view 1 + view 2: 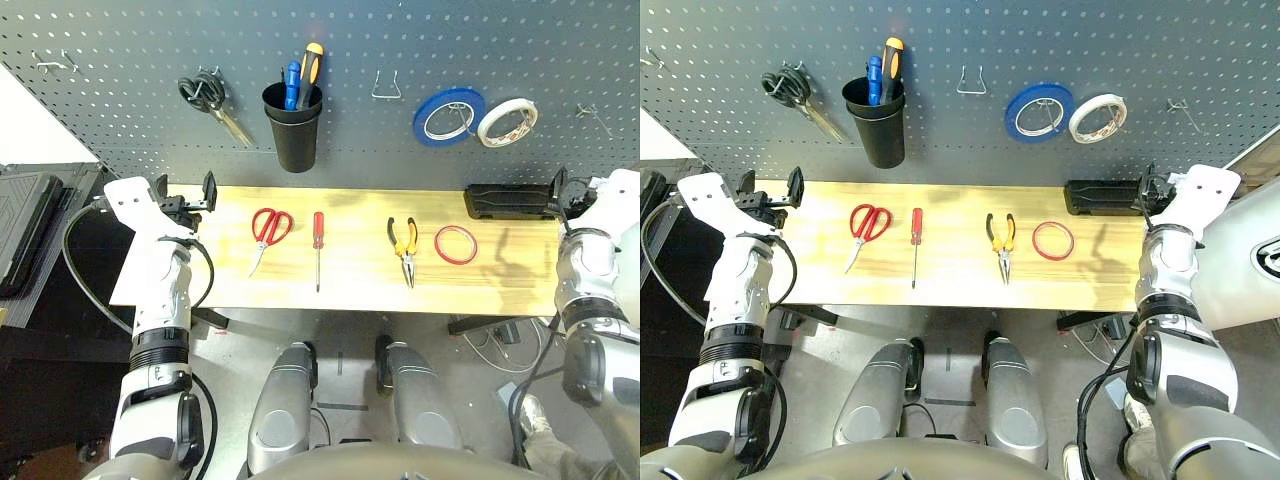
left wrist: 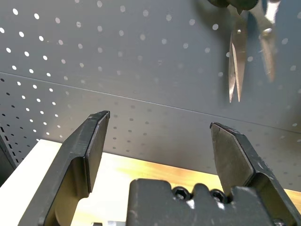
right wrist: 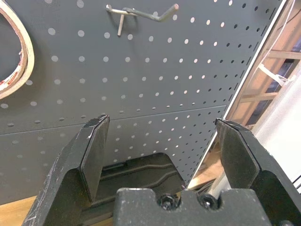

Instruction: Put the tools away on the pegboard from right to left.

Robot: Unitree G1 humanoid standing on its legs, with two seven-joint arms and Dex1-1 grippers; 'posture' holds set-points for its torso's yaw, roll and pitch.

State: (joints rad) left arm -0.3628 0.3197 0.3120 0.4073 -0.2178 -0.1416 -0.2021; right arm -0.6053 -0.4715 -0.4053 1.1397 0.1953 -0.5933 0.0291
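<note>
Table [image 1: 350,290]: red-handled scissors [image 1: 268,232], screwdriver [image 1: 318,245], pliers [image 1: 404,245] and red tape ring [image 1: 455,244] lie in a row, left to right.
Pegboard [image 1: 120,110]: rises behind them.
Left gripper [image 1: 185,193]: spread wide, empty, at table's left end.
Right gripper [image 3: 164,160]: spread wide, empty, at right end.
</note>
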